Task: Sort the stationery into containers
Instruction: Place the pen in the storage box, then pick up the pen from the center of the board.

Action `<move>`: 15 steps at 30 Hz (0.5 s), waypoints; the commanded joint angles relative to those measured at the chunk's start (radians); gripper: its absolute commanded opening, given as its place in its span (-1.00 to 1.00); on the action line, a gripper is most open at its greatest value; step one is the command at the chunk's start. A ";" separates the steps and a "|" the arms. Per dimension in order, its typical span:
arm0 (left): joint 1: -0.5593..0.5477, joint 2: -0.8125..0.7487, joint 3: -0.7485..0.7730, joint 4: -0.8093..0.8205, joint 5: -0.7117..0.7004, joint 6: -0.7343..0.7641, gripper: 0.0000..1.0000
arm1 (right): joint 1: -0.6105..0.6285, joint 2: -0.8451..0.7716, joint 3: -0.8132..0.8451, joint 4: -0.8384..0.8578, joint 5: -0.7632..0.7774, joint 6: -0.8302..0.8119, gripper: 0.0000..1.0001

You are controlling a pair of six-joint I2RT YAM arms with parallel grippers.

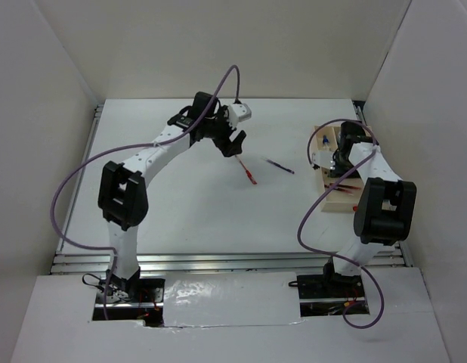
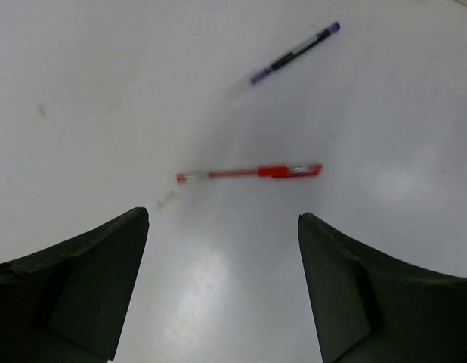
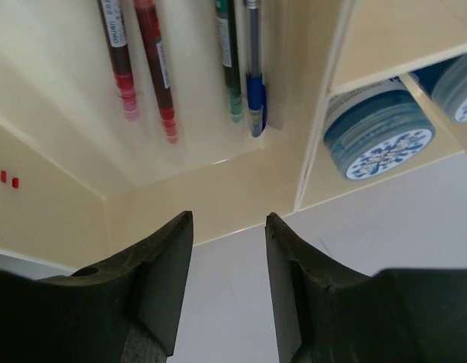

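Note:
A red pen (image 2: 248,173) (image 1: 246,172) lies on the white table, and a dark pen with a purple end (image 2: 282,59) (image 1: 279,166) lies to its right. My left gripper (image 2: 222,219) (image 1: 235,142) hangs open well above the table, short of the red pen, nothing between its fingers. The beige tray (image 1: 341,203) (image 3: 211,197) sits at the right. Several pens (image 3: 154,68) lie in its long compartment. Two blue-and-white rolls (image 3: 377,132) (image 3: 456,87) sit in smaller compartments beside it. My right gripper (image 3: 228,218) (image 1: 329,165) is open and empty over the tray's edge. No bottle shows in the wrist views.
White walls enclose the table on the left, back and right. The tray stands close to the right wall. Purple cables loop beside both arms (image 1: 78,181).

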 commanded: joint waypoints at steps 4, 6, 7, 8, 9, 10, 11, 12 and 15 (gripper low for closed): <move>0.015 0.325 0.436 -0.421 0.212 0.665 0.61 | 0.014 -0.039 0.147 -0.066 -0.073 0.143 -0.01; 0.020 0.364 0.465 -0.491 0.216 0.791 0.43 | 0.018 -0.065 0.231 -0.139 -0.134 0.209 -0.01; 0.023 0.381 0.456 -0.494 0.230 0.858 0.38 | 0.017 -0.077 0.257 -0.168 -0.208 0.278 -0.01; 0.028 0.387 0.447 -0.494 0.233 0.885 0.29 | 0.021 -0.087 0.312 -0.226 -0.233 0.312 -0.01; 0.029 0.392 0.435 -0.491 0.233 0.915 0.26 | 0.023 -0.113 0.335 -0.255 -0.286 0.346 -0.01; 0.029 0.400 0.411 -0.488 0.236 0.952 0.25 | 0.026 -0.124 0.357 -0.280 -0.320 0.378 -0.01; 0.032 0.403 0.401 -0.479 0.251 0.966 0.23 | 0.029 -0.156 0.392 -0.319 -0.387 0.439 -0.01; 0.034 0.406 0.390 -0.477 0.261 0.978 0.23 | 0.030 -0.173 0.406 -0.340 -0.424 0.467 0.00; 0.041 0.433 0.404 -0.446 0.314 0.963 0.21 | 0.035 -0.239 0.437 -0.393 -0.547 0.570 0.03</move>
